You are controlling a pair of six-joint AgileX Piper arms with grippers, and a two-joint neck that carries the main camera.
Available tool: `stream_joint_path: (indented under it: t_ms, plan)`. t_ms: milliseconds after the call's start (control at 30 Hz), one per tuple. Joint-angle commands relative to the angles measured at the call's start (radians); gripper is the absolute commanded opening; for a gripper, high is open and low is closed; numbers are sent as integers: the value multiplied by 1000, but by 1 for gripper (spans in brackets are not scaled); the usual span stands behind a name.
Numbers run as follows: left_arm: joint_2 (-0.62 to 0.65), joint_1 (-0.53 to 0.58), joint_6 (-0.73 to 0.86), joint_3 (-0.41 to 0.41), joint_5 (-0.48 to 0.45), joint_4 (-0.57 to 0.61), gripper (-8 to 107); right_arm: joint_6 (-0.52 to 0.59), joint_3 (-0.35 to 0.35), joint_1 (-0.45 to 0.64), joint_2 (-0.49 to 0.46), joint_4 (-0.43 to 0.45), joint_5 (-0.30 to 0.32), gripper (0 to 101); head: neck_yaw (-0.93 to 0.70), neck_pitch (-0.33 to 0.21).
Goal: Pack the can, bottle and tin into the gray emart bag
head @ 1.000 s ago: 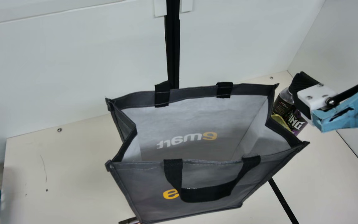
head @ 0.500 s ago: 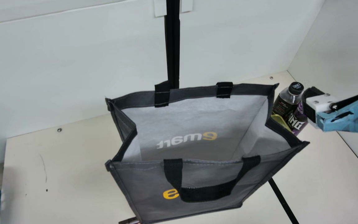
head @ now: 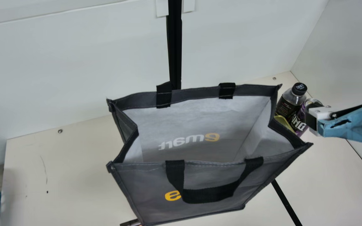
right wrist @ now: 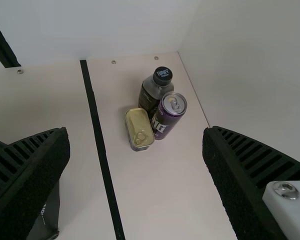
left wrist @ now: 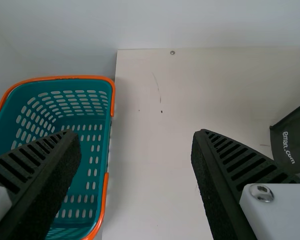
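Observation:
The gray emart bag [head: 200,185] stands with its mouth open in the middle of the table. Right of it, close together, are the dark bottle [head: 286,105], the purple can [head: 299,121] and the gold tin [head: 283,121], partly hidden by the bag. My right gripper [head: 311,121] is beside the can, partly overlapping it. In the right wrist view, my right gripper [right wrist: 135,170] is wide open, with the bottle [right wrist: 151,95], can [right wrist: 166,118] and tin [right wrist: 139,128] standing beyond its fingers. My left gripper [left wrist: 137,175] is open and empty, in the left wrist view.
A teal basket [left wrist: 65,120] with orange handles is at the table's left edge. A white wall rises behind the table [head: 68,175], with a side wall at the right. A small dark object [head: 130,223] lies by the bag's near left corner.
My right gripper has moved down and slightly right from in front of the bottle's cap, uncovering the bottle and then the can's top. The bag and the three items have not moved.

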State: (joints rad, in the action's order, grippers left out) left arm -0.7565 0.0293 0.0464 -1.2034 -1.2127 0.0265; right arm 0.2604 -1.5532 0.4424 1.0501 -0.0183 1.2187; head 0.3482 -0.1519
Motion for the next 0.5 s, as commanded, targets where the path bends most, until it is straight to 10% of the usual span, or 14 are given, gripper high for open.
stream_joint_path:
  t_ms: [0,467]
  plan:
    - [0,0,0,0,0,0,90,0,0,0,0,0,0,91,1,-23]
    - [0,0,0,0,0,0,90,0,0,0,0,0,0,91,1,-23]
